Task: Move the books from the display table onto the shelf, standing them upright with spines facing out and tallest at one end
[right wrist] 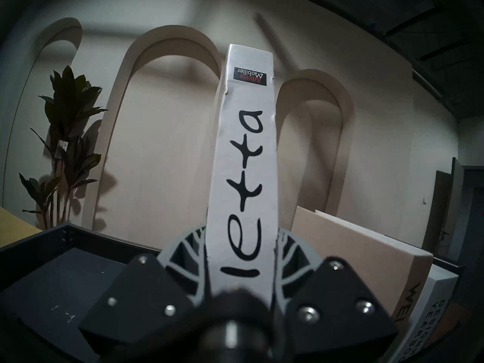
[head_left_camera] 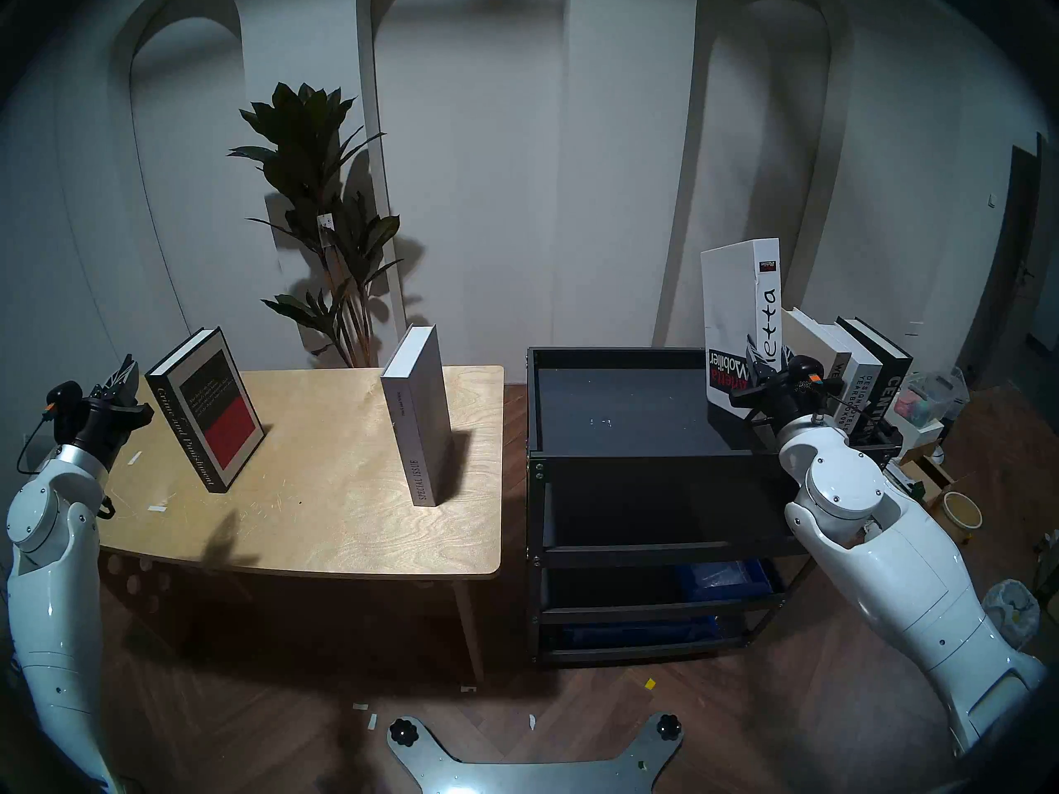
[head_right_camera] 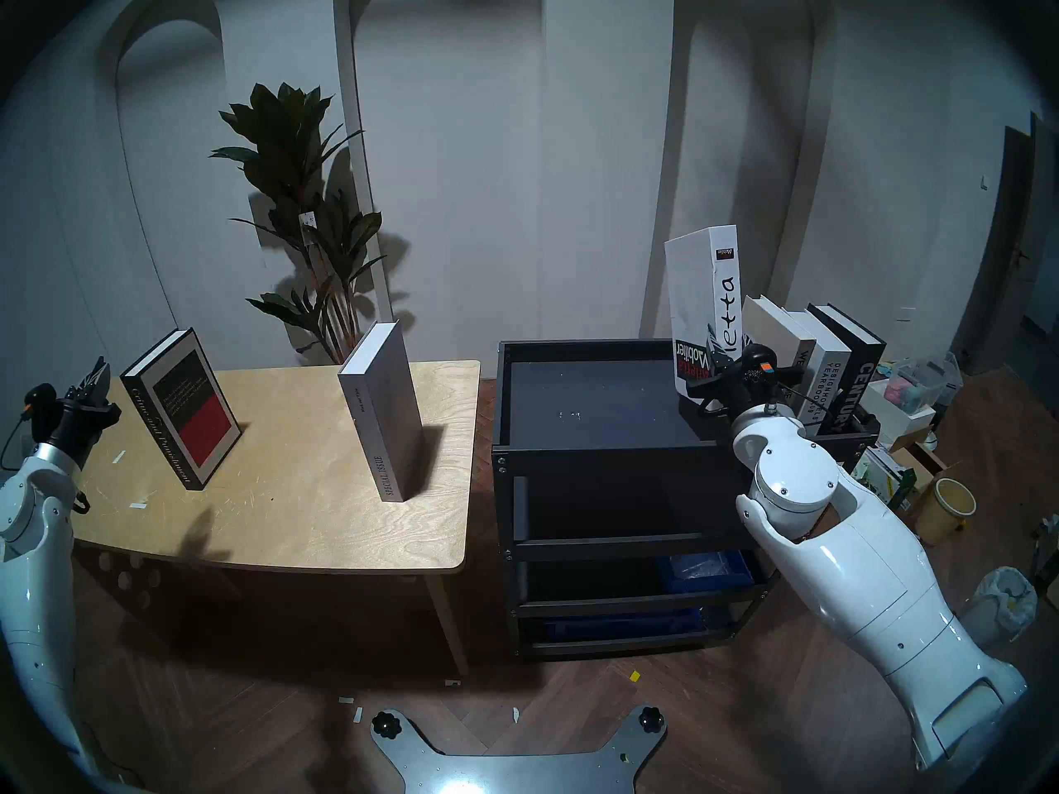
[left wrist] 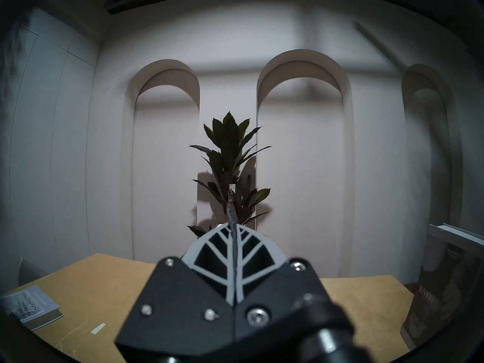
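The right end effector (right wrist: 242,252) is clamped on the lower spine of the tall white Arietta book (head_left_camera: 739,329), one finger on each cover, holding it upright at the right part of the black shelf (head_left_camera: 619,414), just left of the three books already standing there: Welcome (head_left_camera: 814,340), Designhotels Yearbook (head_left_camera: 856,394) and Century (head_left_camera: 888,386). Whether its foot rests on the tray yet cannot be told. It is the tallest of the lot and looks stiff and heavy; gripped low, it will likely want to tip at the top, so it probably needs setting down square and close against its neighbour. Its glossy jacket may slide in the fingers. The left end effector (head_left_camera: 123,377) is fully closed and empty, poised at the left edge of the table (head_left_camera: 321,523), near Crime and Punishment (head_left_camera: 206,409), which stands tilted; Special Issue (head_left_camera: 418,414) stands upright further right. Both are thick hardcovers, best pinched across the covers near the spine. The plywood table is smooth and scuffed, the shelf tray rimmed. A potted plant (head_left_camera: 321,214) stands before a pale arched wall; the floor is dark wood, with clutter to the right.
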